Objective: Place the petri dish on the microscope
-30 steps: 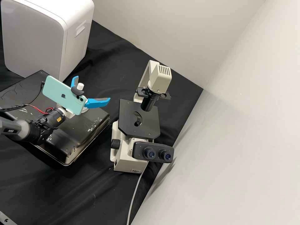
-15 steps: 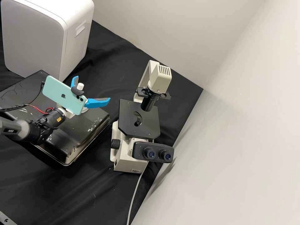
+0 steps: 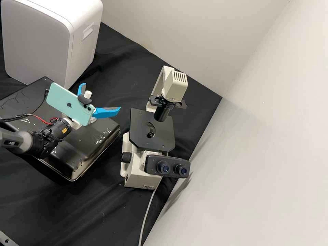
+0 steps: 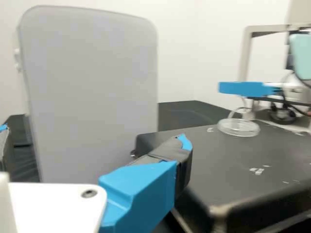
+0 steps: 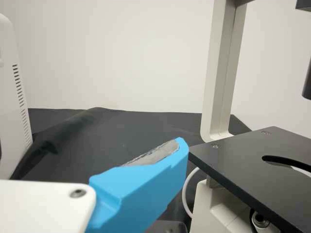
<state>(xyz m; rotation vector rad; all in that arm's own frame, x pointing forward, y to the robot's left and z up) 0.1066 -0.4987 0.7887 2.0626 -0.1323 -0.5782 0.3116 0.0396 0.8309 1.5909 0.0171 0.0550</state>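
A clear petri dish (image 4: 238, 127) lies on the flat top of a black case (image 4: 243, 165). My right gripper (image 3: 100, 97) hangs just above it, open, its blue fingers (image 3: 107, 111) spread wide and holding nothing. One right finger (image 5: 146, 179) points toward the microscope stage (image 5: 252, 160). The beige microscope (image 3: 141, 171), with its black stage (image 3: 164, 136) bare, stands right of the case. My left gripper (image 4: 92, 136) is open and holds nothing. It sits low at the case's far side from the dish, in front of the white appliance.
A large white appliance (image 3: 44, 37) stands at the back left, behind the black case (image 3: 85, 143). A mint phone (image 3: 70, 104) is mounted on the right wrist. The microscope's cable (image 3: 147, 212) trails to the front edge. A pale wall closes off the bench's right side.
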